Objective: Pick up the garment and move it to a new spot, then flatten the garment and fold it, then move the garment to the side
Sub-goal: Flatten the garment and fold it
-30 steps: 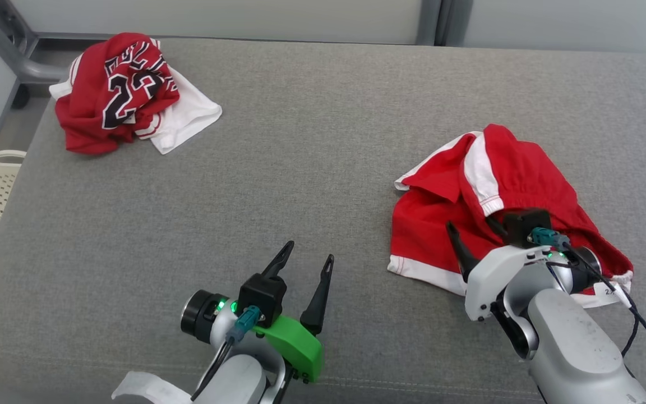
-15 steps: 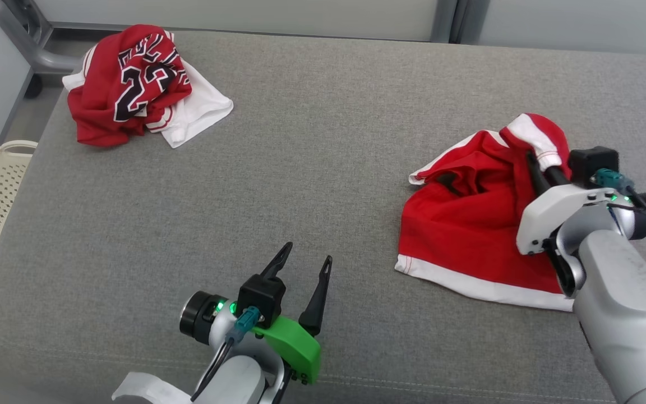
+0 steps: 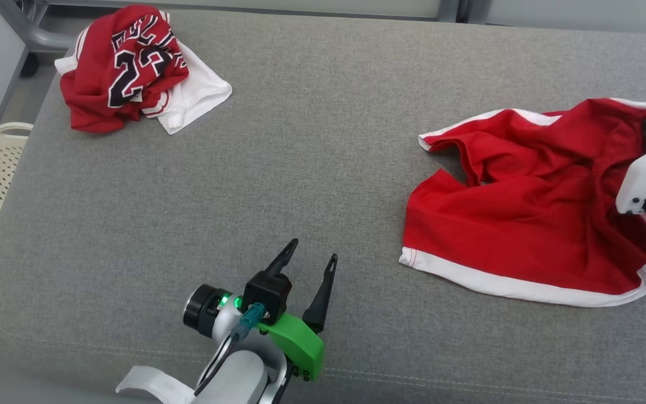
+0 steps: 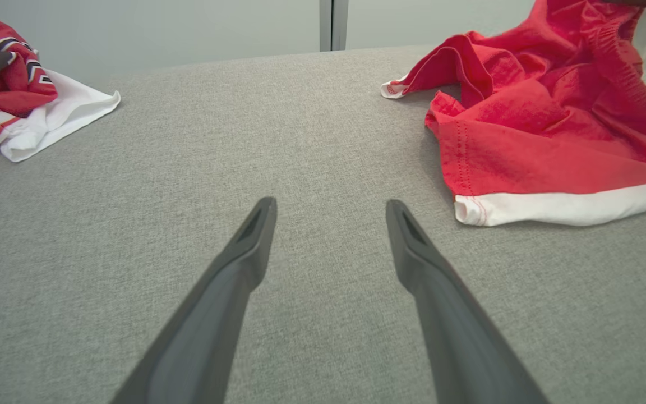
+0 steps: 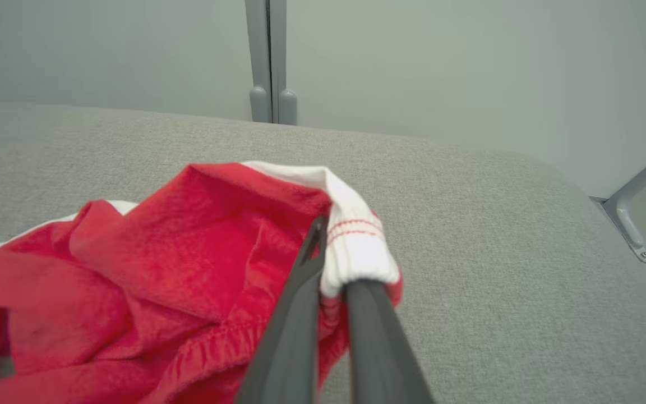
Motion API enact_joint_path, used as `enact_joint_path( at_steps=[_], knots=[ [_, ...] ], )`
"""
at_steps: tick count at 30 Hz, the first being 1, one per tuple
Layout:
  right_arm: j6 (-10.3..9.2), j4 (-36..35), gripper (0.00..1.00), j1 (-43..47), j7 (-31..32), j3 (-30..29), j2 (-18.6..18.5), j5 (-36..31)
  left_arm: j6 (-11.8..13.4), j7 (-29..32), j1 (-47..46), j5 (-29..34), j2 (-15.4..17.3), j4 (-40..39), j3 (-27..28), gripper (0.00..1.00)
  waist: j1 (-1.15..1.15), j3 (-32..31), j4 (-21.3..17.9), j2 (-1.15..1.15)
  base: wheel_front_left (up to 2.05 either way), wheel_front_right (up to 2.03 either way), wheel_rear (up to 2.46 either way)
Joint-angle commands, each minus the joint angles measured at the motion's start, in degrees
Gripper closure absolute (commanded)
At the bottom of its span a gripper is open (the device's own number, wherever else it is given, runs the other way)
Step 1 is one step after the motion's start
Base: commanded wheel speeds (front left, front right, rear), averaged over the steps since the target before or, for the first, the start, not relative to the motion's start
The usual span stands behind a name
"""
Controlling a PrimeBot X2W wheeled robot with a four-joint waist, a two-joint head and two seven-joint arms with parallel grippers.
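The right pincer point(image 5: 334, 261) has its two dark fingers nipped shut on the ribbed white band at a corner of the red shorts point(image 3: 525, 207). Their thin, wrinkled, white-hemmed cloth trails away from the grip onto the padded worktop point(image 3: 300, 140) of coarse grey weave. The left pincer point(image 4: 331, 205) hovers with tapered fingers spread wide and empty, the shorts' hem near on its right and a crumpled numbered jersey point(image 3: 127, 67) well off ahead to its left.

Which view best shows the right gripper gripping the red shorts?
Right wrist view: the right gripper pinches the red shorts at the white trim, close up. Head view catches this at its edge; left wrist view has the shorts' hem.
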Motion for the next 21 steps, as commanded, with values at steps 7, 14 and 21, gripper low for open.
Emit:
enact_joint_path(
  at_steps=[7, 14, 21],
  knots=[
    [-0.10, 6.70, 0.00, -3.61, -1.11, 0.18, -2.93, 0.35, -0.13, -0.13, -1.58, 0.71, 0.29, 0.29, 0.15, 0.00, 0.00, 1.68, 0.37, 0.00, 0.00, 0.00, 0.00],
    [-0.10, 8.83, 0.00, -2.04, -2.05, 3.56, -3.33, 3.09, 0.56, -0.12, -0.88, 0.21, 0.78, -0.03, 1.00, 0.00, 0.00, 0.98, -2.29, 0.00, 0.00, 0.00, 0.00],
    [-0.10, 3.32, 0.00, 1.43, -3.00, 11.56, -3.67, 8.91, 1.09, -0.13, 0.20, -0.35, 1.93, -1.05, 2.12, 0.00, 0.00, -0.40, -6.89, 0.00, 0.00, 0.00, 0.00]
  ],
)
